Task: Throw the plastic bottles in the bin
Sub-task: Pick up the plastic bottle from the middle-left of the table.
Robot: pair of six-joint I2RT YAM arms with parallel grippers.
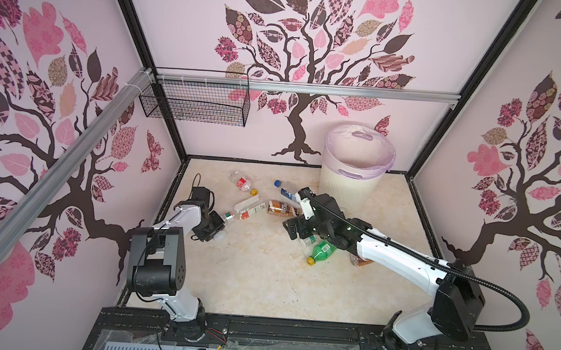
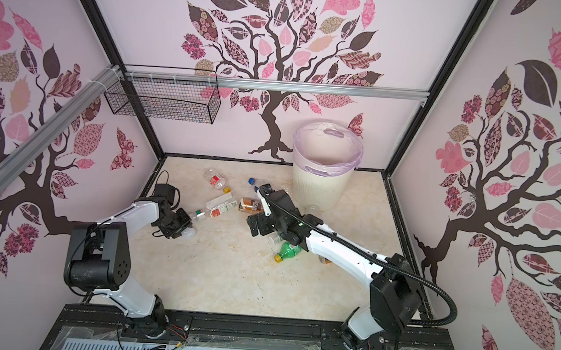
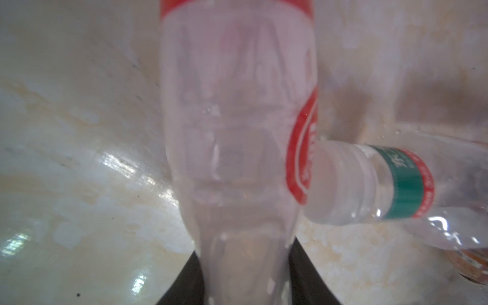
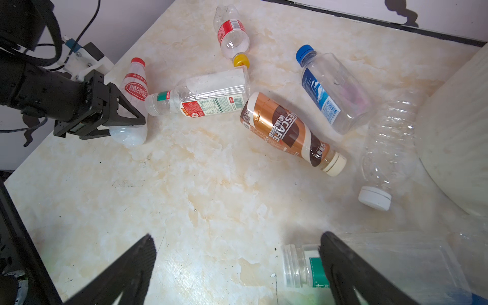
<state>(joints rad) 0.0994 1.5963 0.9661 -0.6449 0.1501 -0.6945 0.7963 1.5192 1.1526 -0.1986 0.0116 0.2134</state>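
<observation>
My left gripper is shut on a clear bottle with a red label and red cap, which lies on the floor at the left. My right gripper hangs open over bare floor mid-table, with a capless green-banded bottle beside one finger. Between the arms lie a white-labelled bottle, a brown coffee bottle, a blue-capped bottle and a yellow-capped one. A green bottle lies under the right arm. The cream bin with a lilac liner stands at the back.
A clear ribbed bottle with a white cap lies against the bin's foot. A black wire basket hangs from the rail at the back left. Patterned walls close in three sides, and a black rail runs along the front.
</observation>
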